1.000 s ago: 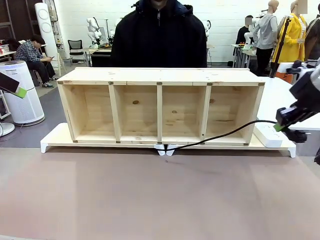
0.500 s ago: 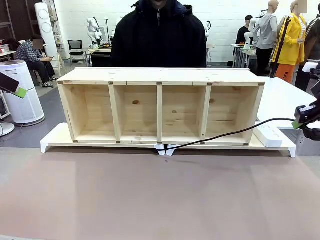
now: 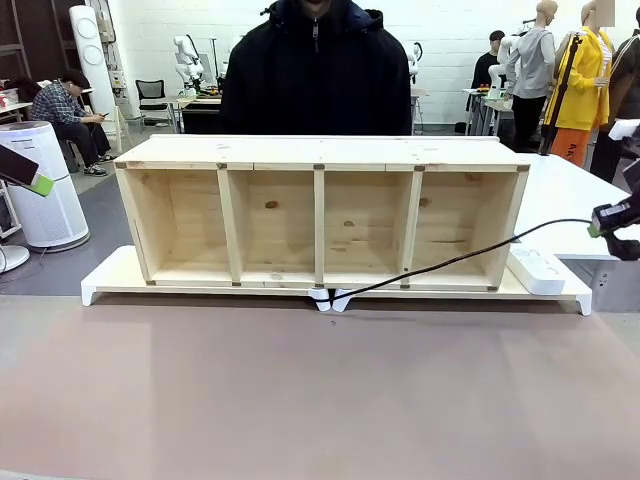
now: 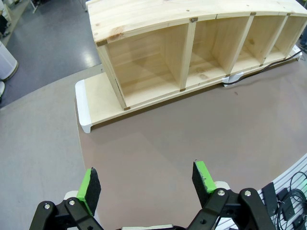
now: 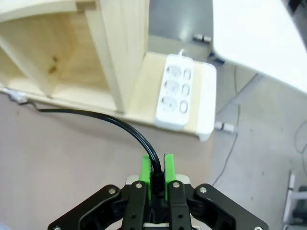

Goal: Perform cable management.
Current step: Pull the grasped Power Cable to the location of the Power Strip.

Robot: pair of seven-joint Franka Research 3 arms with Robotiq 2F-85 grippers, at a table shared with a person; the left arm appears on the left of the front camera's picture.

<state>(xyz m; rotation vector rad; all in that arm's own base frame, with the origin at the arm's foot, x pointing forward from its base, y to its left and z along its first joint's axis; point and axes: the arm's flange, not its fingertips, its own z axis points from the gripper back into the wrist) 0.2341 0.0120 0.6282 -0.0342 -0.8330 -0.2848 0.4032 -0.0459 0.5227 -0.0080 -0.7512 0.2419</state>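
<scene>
The cable [image 3: 450, 262] is a thin black cord. It runs from white clips [image 3: 331, 298] at the shelf's front edge, rising to the right in a gentle curve to my right gripper [image 3: 604, 222] near the picture's right edge. In the right wrist view that gripper [image 5: 156, 176] is shut on the cable [image 5: 125, 125], which arcs away to the left along the shelf base. The plug end is hidden between the fingers. My left gripper [image 4: 146, 179] hangs open and empty over the brown table, far left of the shelf [image 4: 192, 43].
A wooden shelf [image 3: 320, 150] with several open compartments stands on a white-edged base [image 3: 110, 278]. A white power strip [image 3: 538, 268] lies on the base's right end. A person in a dark jacket [image 3: 316, 80] stands behind the shelf. A white table [image 3: 560, 195] is at right.
My right gripper has moved right and up with the cable, from just above the power strip to the picture's edge. The cable has pulled straighter. The left arm has not moved.
</scene>
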